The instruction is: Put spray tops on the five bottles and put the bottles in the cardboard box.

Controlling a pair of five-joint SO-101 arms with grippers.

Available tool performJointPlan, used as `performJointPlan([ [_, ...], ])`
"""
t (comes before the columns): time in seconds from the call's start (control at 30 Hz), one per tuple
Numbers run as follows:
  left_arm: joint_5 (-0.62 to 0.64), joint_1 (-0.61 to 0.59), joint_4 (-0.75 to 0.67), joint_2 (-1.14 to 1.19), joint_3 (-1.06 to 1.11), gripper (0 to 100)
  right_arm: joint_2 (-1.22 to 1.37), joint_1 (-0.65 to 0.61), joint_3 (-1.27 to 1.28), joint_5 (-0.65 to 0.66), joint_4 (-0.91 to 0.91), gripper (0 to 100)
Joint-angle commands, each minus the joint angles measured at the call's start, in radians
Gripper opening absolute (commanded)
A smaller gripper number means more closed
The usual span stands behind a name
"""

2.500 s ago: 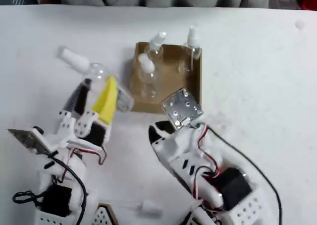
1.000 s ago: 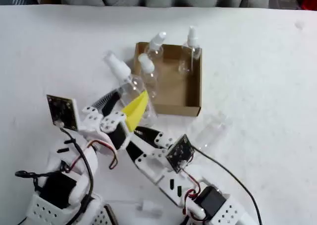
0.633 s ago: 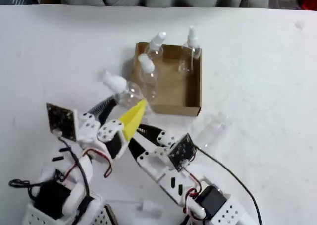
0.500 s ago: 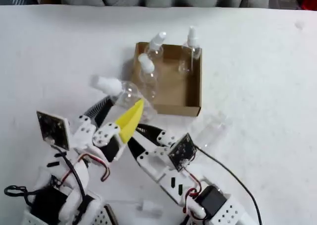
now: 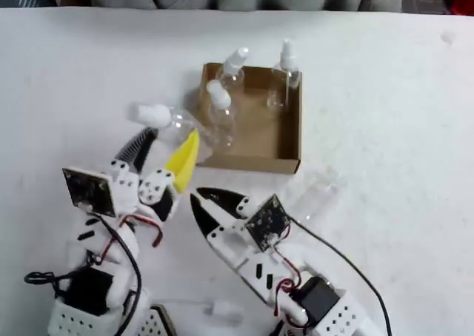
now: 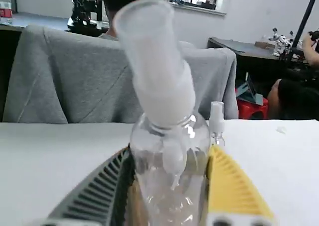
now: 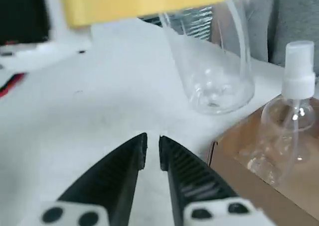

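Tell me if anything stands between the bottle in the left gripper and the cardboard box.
Nothing lies between them: the held bottle hangs tilted just beside the cardboard box's left wall. Inside, though, a capped bottle stands right behind that wall; the bare floor lies beyond it.

high=overhead, downward, far; wrists=low, close, forward; shared by all=bottle (image 5: 180,126)

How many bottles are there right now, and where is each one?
5. Three stand in the cardboard box: the back-left bottle, the back-right bottle, the front-left bottle. The left gripper holds the fourth bottle. The fifth bottle lies right of the box.
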Motion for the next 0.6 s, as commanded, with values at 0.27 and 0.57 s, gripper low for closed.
performJointPlan([
  [0.27,-0.025,-0.028,-0.146,0.137,-0.078,2,-0.01,0.325,-0.117,0.107,0.156,1.6],
  [0.57,-0.028,-0.041,-0.152,0.39,-0.216,2,-0.01,0.895,-0.126,0.107,0.249,1.7],
])
